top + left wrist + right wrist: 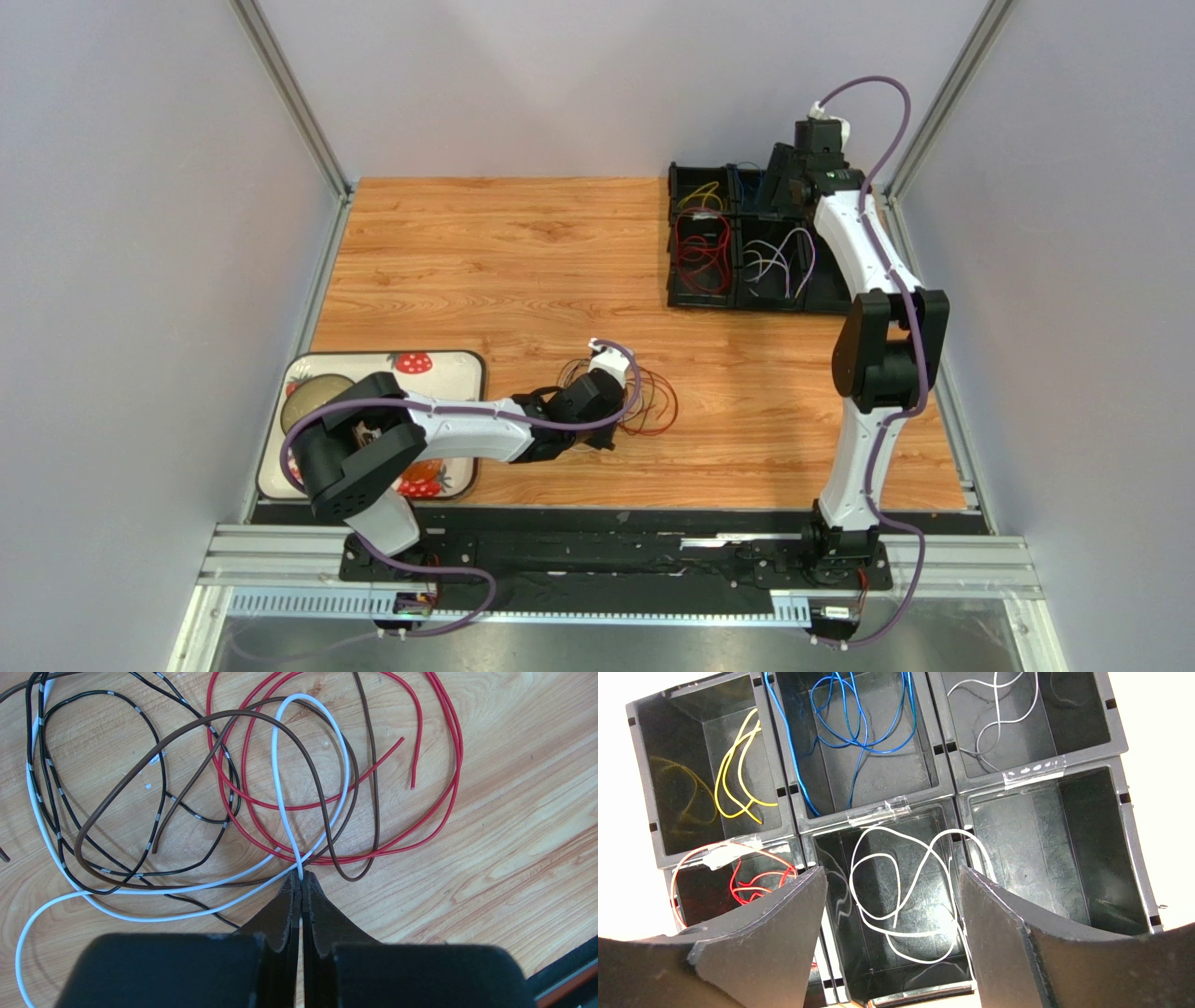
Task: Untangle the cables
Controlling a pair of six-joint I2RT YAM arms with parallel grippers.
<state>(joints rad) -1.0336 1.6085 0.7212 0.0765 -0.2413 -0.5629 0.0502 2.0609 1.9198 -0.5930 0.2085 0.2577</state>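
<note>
A loose tangle of cables (648, 402) lies on the wooden table in front of the left arm. In the left wrist view it shows as a red cable (449, 777), a brown cable (210, 724), a black cable with white marks (163, 791) and a light blue cable (277, 763). My left gripper (302, 877) is shut on the light blue cable where its loop crosses itself. My right gripper (892, 870) hangs open over the black compartment box (697, 290). A white cable (927, 864) lies loose in the compartment under its jaws, not held.
Other compartments hold yellow cables (738, 770), blue cables (850, 721), a pale grey cable (997, 714) and red cables (756, 882); one compartment (1060, 847) is bare. A strawberry-print tray (446, 367) with a round dish (316, 396) sits at the near left. Metal frame posts flank the table.
</note>
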